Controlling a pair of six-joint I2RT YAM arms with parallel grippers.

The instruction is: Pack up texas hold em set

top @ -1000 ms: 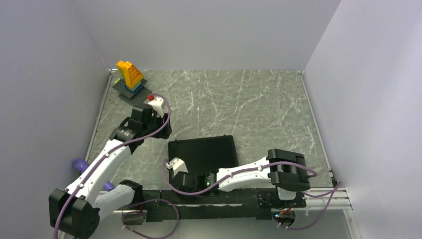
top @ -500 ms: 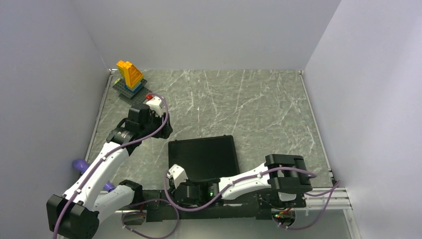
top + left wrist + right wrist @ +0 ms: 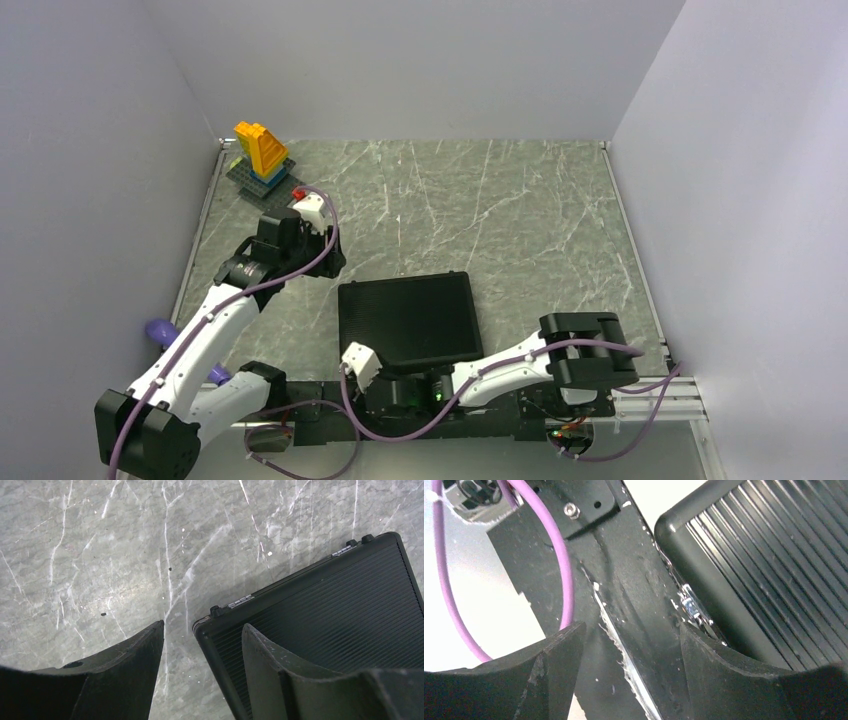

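Flat black ribbed rectangular case (image 3: pixel 405 320) lies shut on grey marble tabletop (image 3: pixel 520 200), close to the near edge. Left hand (image 3: pixel 202 627) spread wide, holding nothing, above case's hinged corner. Right hand (image 3: pixel 632 627) spread, empty, beside small silver latch (image 3: pixel 691 607) on case's near side; contact unclear.

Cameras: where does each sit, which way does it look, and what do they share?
Top external: above and behind the bases, looking down at table, black case, brick tower; left arm and right arm show.
Left wrist: on the left arm, facing down at the case's hinged corner; left gripper open.
Right wrist: on the right arm, facing the case's near corner and a purple cable; right gripper open.
Shared: all see the case.
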